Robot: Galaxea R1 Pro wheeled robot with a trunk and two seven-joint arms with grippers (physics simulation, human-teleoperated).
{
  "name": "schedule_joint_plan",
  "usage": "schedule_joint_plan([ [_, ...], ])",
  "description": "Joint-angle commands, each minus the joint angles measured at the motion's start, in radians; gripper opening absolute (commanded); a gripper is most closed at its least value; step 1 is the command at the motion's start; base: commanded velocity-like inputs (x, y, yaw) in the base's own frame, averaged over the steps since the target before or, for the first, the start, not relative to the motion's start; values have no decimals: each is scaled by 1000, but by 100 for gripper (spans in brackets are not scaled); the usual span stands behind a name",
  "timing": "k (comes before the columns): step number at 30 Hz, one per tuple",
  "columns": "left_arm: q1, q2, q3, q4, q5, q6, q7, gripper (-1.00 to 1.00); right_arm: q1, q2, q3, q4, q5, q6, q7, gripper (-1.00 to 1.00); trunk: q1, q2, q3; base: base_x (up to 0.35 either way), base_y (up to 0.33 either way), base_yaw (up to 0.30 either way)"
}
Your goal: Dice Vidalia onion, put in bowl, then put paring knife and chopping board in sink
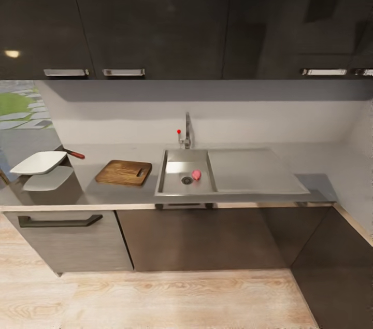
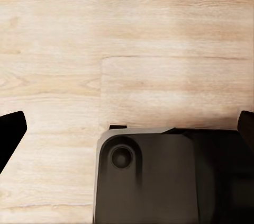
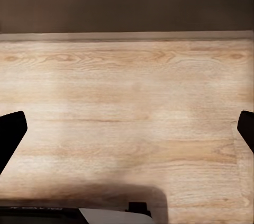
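In the head view a small pinkish onion point(image 1: 196, 174) lies in the steel sink point(image 1: 171, 186) beside the round drain. Left of the sink, the brown chopping board point(image 1: 123, 172) rests flat on the grey countertop point(image 1: 119, 193). Further left stands the white bowl point(image 1: 39, 162), and the red-handled paring knife point(image 1: 75, 154) lies just behind it. My left gripper point(image 2: 127, 128) hangs over the wood floor, open, its dark fingertips point(image 2: 10, 134) at the picture's edges. Over the floor too, my right gripper point(image 3: 127, 128) is open with nothing between its fingers point(image 3: 10, 135).
The faucet point(image 1: 186, 132) and a red knob point(image 1: 178, 132) stand behind the basin, the drainboard point(image 1: 254, 171) to its right. Dark upper cabinets point(image 1: 155, 18) overhang the counter. Lower cabinets point(image 1: 207, 238) front a pale wood floor point(image 1: 155, 300). My dark base point(image 2: 159, 176) shows in the left wrist view.
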Motion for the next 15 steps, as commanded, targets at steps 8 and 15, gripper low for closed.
schedule_joint_plan([
  [8, 0, -1, 0, -1, 2, -1, 1, 100, 0, -1, 3, -1, -11, -2, 4, 100, 0, -2, -2, -121, 0, -1],
  [15, 0, 0, 0, -1, 1, -3, 1, 100, 0, -1, 3, -1, -11, -2, 4, 100, 0, -2, -2, -13, 0, 0],
])
